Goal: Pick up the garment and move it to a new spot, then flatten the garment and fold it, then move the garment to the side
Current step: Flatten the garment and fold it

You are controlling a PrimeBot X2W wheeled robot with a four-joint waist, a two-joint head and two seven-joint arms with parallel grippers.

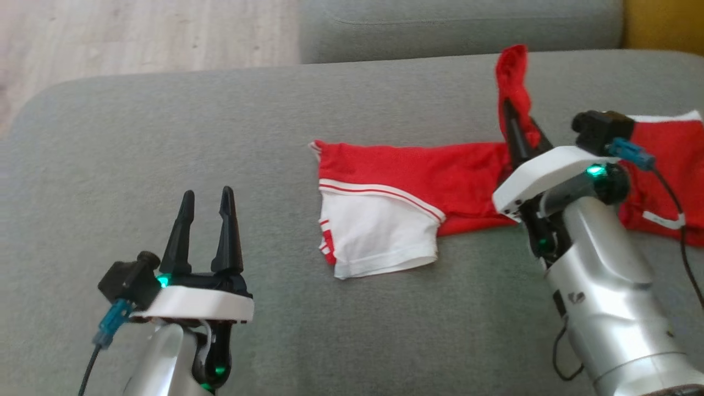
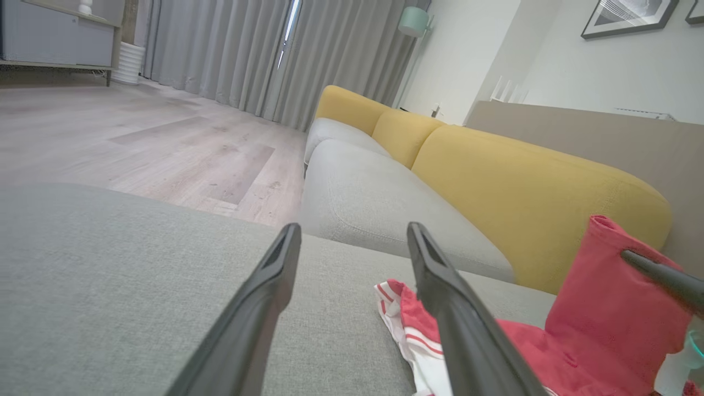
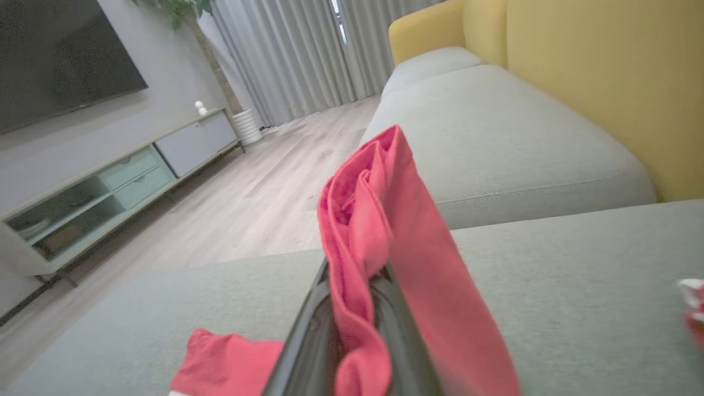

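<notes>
The garment (image 1: 418,176) is red with a white, red-striped sleeve (image 1: 379,231) and lies spread across the grey cushion (image 1: 165,137) right of centre. My right gripper (image 1: 520,129) is shut on a fold of its red cloth, which stands up above the fingers. In the right wrist view that fold (image 3: 385,209) is bunched between the right gripper's (image 3: 355,269) closed fingers. My left gripper (image 1: 208,203) hovers open over bare cushion at the lower left, apart from the sleeve. Seen from the left wrist, the left gripper (image 2: 353,228) holds nothing, and the garment (image 2: 605,286) lies to its right.
The grey seat has a rounded far-left edge, beyond which is wood floor (image 1: 137,33). Another grey cushion (image 2: 374,203) and yellow backrests (image 2: 528,187) lie beyond. A low cabinet (image 3: 110,181) and curtains (image 3: 297,55) stand across the room.
</notes>
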